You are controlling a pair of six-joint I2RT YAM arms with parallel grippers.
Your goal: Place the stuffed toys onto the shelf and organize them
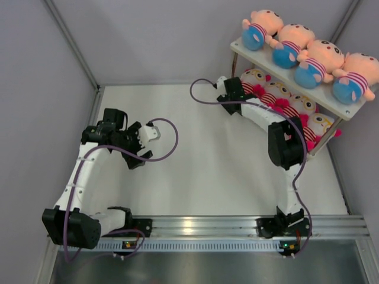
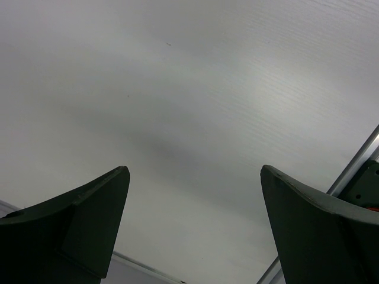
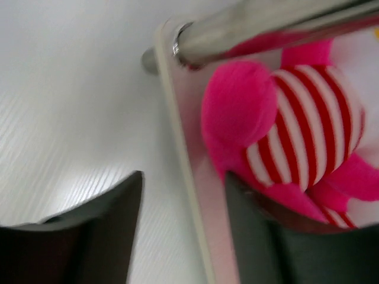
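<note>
Right tool [image 3: 183, 177] at shelf [image 3: 190, 112] edge

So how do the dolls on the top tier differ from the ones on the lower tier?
The top-tier dolls are peach with blue shorts; the lower-tier dolls are hot pink with white faces. The top-tier dolls lie in full view; the lower-tier dolls are partly hidden under the upper board. Both rows hold four striped dolls.

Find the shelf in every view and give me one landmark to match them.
Top external: the shelf stands at the upper right.
Left wrist: not in it.
Right wrist: its lower board corner and a metal leg, upper middle.
Shared landmark: the end pink striped doll on the lower tier.
</note>
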